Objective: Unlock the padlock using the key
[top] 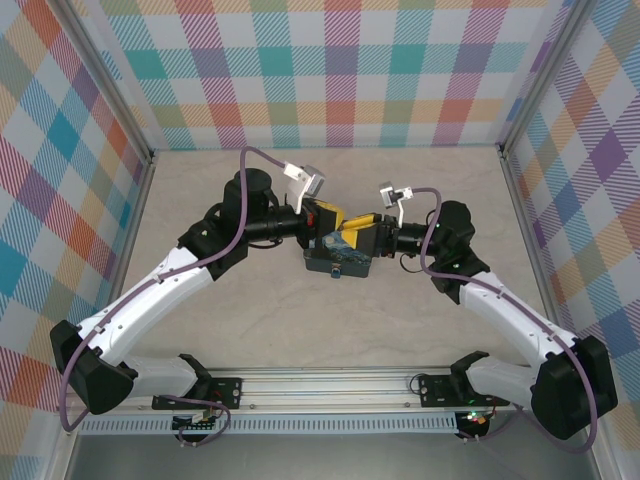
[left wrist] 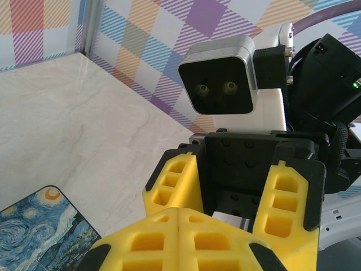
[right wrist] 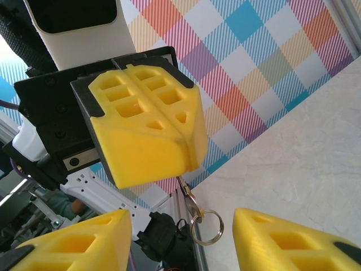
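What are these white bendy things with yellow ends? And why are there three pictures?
They are two robot arms fixed to a table. One picture looks down from above. The other two come from small cameras on each arm's wrist. The yellow ends are claws. The left claw is shut, pinching a little key with a ring dangling from it. The right claw is open, facing it. Below them on the table lies a painted tin.

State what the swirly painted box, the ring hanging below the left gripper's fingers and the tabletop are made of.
Painted box: printed picture, smooth dark rounded rim, probably tin. Ring: thin bright wire loop, likely steel. Tabletop: pale, veined, matte, marble-look, maybe laminate.
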Controlling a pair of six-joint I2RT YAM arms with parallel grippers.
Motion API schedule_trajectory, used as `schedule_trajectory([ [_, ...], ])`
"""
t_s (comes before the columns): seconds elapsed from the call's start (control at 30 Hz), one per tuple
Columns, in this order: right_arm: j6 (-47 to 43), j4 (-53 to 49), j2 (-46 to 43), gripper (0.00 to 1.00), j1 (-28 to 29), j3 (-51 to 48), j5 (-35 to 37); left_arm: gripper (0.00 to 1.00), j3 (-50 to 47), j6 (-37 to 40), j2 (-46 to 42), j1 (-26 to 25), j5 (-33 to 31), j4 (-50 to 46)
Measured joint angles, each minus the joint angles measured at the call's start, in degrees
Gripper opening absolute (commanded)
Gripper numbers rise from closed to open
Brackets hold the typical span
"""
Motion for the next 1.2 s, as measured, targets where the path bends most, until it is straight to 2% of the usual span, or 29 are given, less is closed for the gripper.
schedule_trajectory([
  [0.53, 0.0, 0.0, 1.6, 0.28, 1.1, 1.4, -0.3, 0.0, 0.0, 0.0, 0.0, 0.0, -0.1, 0.0],
  [1.03, -0.3, -0.7, 1.6, 0.14, 1.1, 1.5, -0.2, 0.0, 0.0, -0.2, 0.0, 0.0, -0.3, 0.0],
  [1.2, -0.4, -1.2, 1.6, 0.06, 1.1, 1.5, 0.0, 0.0, 0.0, -0.3, 0.0, 0.0, -0.8, 0.0],
])
